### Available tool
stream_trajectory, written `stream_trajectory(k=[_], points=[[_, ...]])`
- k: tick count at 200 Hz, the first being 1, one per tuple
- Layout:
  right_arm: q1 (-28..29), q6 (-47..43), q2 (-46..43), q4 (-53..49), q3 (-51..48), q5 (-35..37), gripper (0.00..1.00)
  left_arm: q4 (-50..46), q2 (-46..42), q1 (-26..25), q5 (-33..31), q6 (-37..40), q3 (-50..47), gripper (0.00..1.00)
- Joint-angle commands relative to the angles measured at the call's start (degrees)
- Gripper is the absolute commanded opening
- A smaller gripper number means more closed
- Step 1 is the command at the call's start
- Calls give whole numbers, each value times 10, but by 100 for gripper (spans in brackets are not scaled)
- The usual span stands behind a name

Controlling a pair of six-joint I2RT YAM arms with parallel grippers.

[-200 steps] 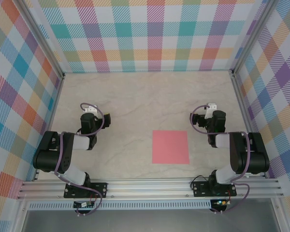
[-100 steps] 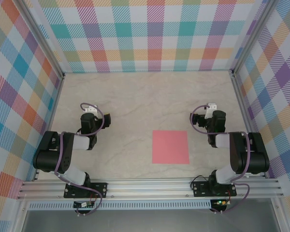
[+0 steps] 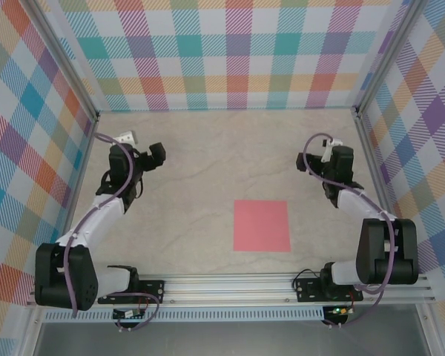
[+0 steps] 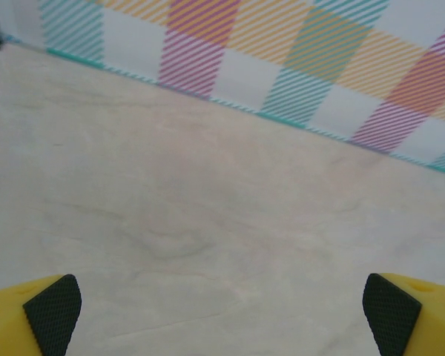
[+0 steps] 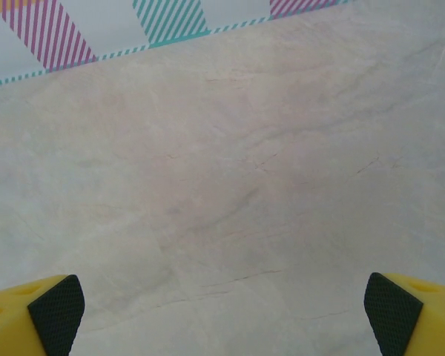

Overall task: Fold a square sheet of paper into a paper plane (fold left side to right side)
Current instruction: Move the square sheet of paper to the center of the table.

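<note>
the square sheet of paper [image 3: 261, 225] looks matt, the marbled table [image 3: 208, 156] smooth.

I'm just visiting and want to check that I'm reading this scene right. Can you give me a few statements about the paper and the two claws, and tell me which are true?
1. The square sheet of paper lies flat and unfolded on the table. True.
2. The left gripper is holding the paper. False: its jaws stand wide open over bare table, well apart from the sheet.
3. The sheet lies nearer the right arm's side than the left arm's. True.
4. The right gripper is clamped shut. False: it is open, with nothing between its fingers.
5. The paper is blue. False: it is salmon-pink.
</note>
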Motion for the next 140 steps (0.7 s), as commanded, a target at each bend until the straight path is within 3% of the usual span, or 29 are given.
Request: stream_trajectory(k=[1,38,67,111,140], points=[[17,87,0,-227,58,-41,100,-154,14,-71,103,-84,19,100],[112,135,5,-367,86,-15,100,-169,83,-269,190,-125,51,98],[182,178,-17,-412,54,29,100,-143,116,-388,196,-169,48,97],[192,204,-72,-444,12,74,100,-86,225,-487,252,-188,100,96],[192,196,-110,-469,8,97,100,-74,310,-509,258,-189,167,96]])
